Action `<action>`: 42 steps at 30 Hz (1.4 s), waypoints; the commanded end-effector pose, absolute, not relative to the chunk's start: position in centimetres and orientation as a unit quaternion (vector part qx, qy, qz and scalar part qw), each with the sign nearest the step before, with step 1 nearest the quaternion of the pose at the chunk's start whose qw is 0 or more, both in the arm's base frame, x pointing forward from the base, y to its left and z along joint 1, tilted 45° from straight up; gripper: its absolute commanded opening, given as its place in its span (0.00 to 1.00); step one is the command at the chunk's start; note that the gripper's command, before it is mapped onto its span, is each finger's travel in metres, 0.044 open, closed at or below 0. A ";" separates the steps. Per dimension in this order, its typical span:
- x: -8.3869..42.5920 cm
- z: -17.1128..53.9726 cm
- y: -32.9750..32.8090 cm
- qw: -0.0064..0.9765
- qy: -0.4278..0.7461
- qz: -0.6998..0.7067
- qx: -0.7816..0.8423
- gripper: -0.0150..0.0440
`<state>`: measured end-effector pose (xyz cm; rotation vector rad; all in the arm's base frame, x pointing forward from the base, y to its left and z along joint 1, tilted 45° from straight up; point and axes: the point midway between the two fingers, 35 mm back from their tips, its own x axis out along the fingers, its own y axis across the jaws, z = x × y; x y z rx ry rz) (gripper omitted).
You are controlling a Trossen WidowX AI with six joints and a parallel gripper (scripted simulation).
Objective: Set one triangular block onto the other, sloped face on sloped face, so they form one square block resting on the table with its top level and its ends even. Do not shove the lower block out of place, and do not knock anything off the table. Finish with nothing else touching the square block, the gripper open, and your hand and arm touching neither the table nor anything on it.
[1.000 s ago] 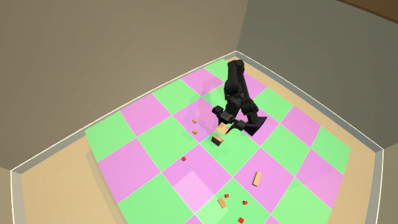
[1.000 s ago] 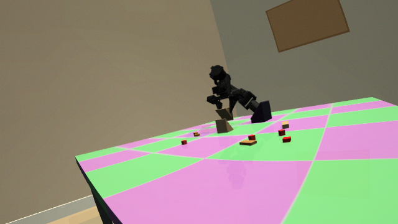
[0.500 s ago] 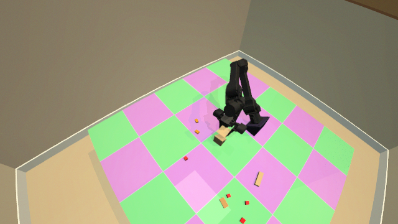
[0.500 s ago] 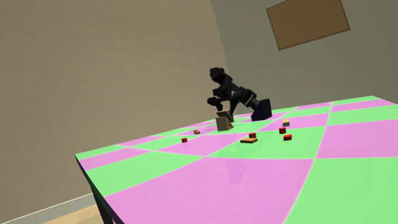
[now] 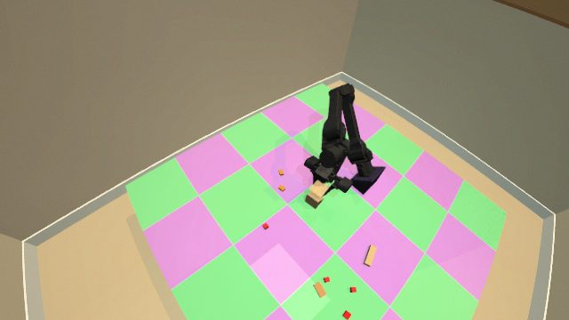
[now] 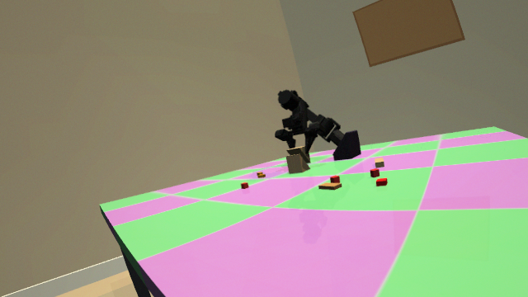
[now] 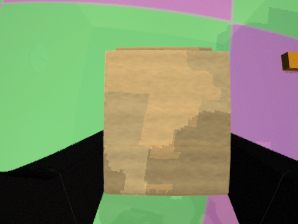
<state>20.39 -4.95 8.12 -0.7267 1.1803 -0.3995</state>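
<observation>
- The end effector (image 5: 325, 183) is closed on the upper triangular block (image 5: 319, 190), which is held between the fingers partway through their range.
- In the exterior view, the upper triangular block (image 6: 300, 153) is seen directly on top of the lower triangular block (image 6: 296, 164), which rests on the checkered counter (image 6: 289, 231); whether the sloped faces are fully seated cannot be told.
- In the top view, the lower triangular block (image 5: 314, 201) is seen as a darker face beneath the held one, on a green square near the arm's base.
- In the wrist view, the held block's flat wooden face (image 7: 166, 123) fills the centre between the dark fingers; only a thin edge of the block beneath shows along its top.
- A small orange cube (image 7: 290, 62) is seen at the wrist view's right edge, well apart.
- Red cubes (image 6: 381, 181) and a flat wooden plank (image 6: 330, 186) are shown apart from the stack.
</observation>
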 end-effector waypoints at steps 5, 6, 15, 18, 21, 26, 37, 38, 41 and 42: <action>20.6 7.7 -5.2 0.750 0.541 -0.180 -0.334 0.25; 20.6 7.6 -5.3 0.750 0.541 -0.180 -0.334 0.25; 20.8 7.3 -5.7 0.751 0.541 -0.181 -0.334 0.25; 20.9 7.1 -5.8 0.751 0.541 -0.181 -0.334 0.25; 20.9 7.0 -5.9 0.751 0.541 -0.181 -0.334 0.25; 21.0 6.8 -6.2 0.751 0.540 -0.182 -0.334 0.25; 21.1 6.7 -6.2 0.751 0.540 -0.181 -0.335 0.25; 21.1 6.7 -6.2 0.751 0.540 -0.181 -0.335 0.25; 21.1 6.7 -6.2 0.751 0.540 -0.180 -0.335 0.25; 21.1 6.7 -6.2 0.751 0.540 -0.180 -0.335 0.25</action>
